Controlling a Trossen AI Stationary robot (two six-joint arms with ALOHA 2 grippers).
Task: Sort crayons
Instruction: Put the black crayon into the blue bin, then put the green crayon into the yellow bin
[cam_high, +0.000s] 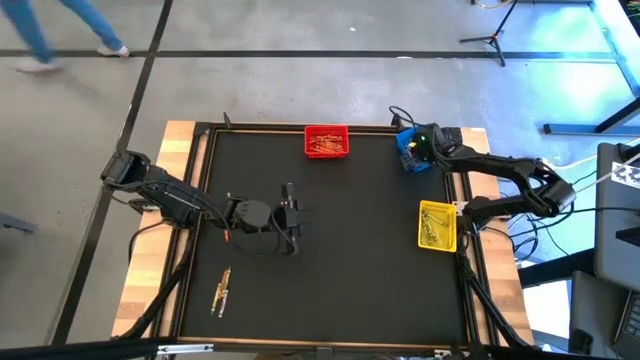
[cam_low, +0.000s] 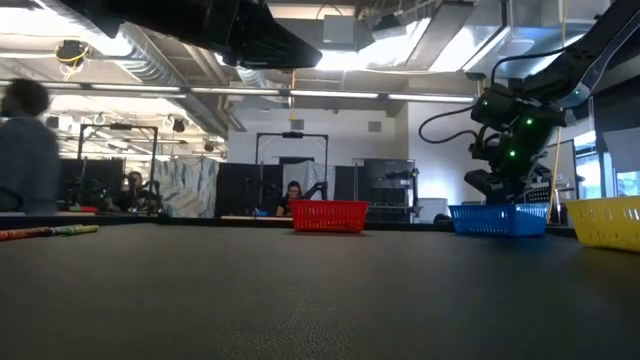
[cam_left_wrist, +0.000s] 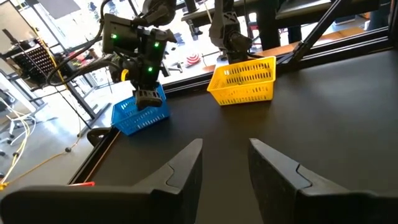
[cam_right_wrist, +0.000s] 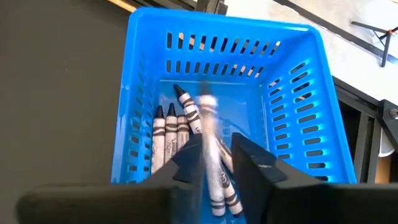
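Hovering over blue bin (cam_right_wrist: 217, 93), right hand (cam_right_wrist: 217, 163) slightly parted.

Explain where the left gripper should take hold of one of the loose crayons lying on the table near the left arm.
Grip one of the loose crayons at mid-shaft, from straight above, with the open left gripper closing its fingers across the thin width. They lie flat on the table, close together and nearly parallel, so an outer one is probably easiest.
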